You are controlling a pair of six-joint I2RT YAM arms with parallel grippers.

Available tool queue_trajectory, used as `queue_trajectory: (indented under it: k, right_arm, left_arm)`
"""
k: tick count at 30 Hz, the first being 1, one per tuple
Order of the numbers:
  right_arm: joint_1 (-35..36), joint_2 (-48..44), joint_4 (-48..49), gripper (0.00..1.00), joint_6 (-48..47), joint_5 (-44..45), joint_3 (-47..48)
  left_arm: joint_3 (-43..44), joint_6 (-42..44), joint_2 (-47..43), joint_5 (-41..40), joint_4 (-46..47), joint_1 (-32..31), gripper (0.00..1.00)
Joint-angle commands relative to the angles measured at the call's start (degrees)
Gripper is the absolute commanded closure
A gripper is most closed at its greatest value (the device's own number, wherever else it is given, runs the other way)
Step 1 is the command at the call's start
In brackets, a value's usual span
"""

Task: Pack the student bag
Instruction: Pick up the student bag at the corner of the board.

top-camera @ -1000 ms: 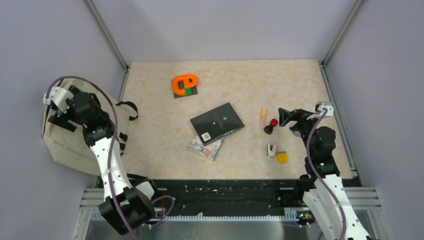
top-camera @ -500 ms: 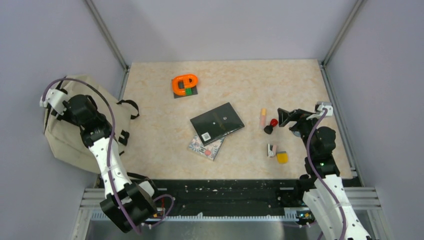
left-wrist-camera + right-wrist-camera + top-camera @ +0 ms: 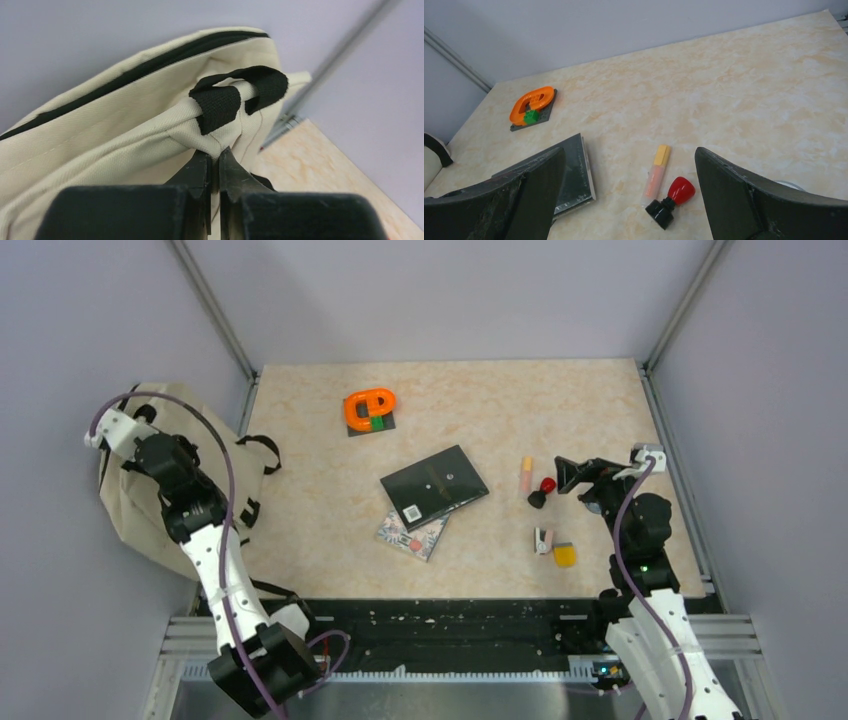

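**Bag pinched at its top seam, over the bench's left edge**

The bag (image 3: 125, 505) sits over the left edge of the bench (image 3: 500, 410), covering part of the bench's left rail. Part of its beige body lies over the marbled top. Its black straps (image 3: 258, 455) trail over the bench top.

In the left wrist view, the left pincer (image 3: 216, 155) is pressed together on a fold of the bag's beige cloth. It grips just under the black handle (image 3: 235, 95), which loops over the top seam. A black zip (image 3: 150, 65) runs along the upper panel behind the handle. From above, the left arm reaches out past the rail and covers the middle of the bag.

The right pincer (image 3: 568, 474) hangs above the right part of the bench with its fingers spread wide and nothing between them. Below and just ahead of it lie a pink-and-orange marker (image 3: 526, 475) and a red-and-black stamp (image 3: 542, 492), close beside each other. Nearer the arm bases are a small white item (image 3: 543, 539) and a yellow item (image 3: 565, 555), side by side; we cannot tell what they are.

A black book (image 3: 434, 484) lies mid-bench, partly overlapping a patterned booklet (image 3: 413, 535). An orange toy (image 3: 370, 410) on a dark base sits toward the far left corner.
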Motion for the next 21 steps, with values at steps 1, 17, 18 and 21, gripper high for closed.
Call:
queue_trajectory:
  k: [1,17,18,21]
  right_arm:
    - [0.4,0.0,2.0,0.01,1.3,-0.4,1.8]
    - [0.5,14.2,3.0,0.03,1.0,-14.8,7.0]
    - [0.5,15.6,3.4,0.03,1.3,-17.4,7.9]
    - [1.4,19.5,6.8,0.05,2.4,-25.0,9.7]
  left_arm:
    - [5.1,-0.1,-1.7,13.4,-2.5,-3.5,1.00]
    - [17.4,5.3,-3.1,42.5,-16.5,-21.0,1.00]
    - [17.6,4.9,-3.2,45.5,-16.5,-21.1,1.00]
    - [17.5,3.5,-4.4,51.6,-14.7,-21.3,1.00]
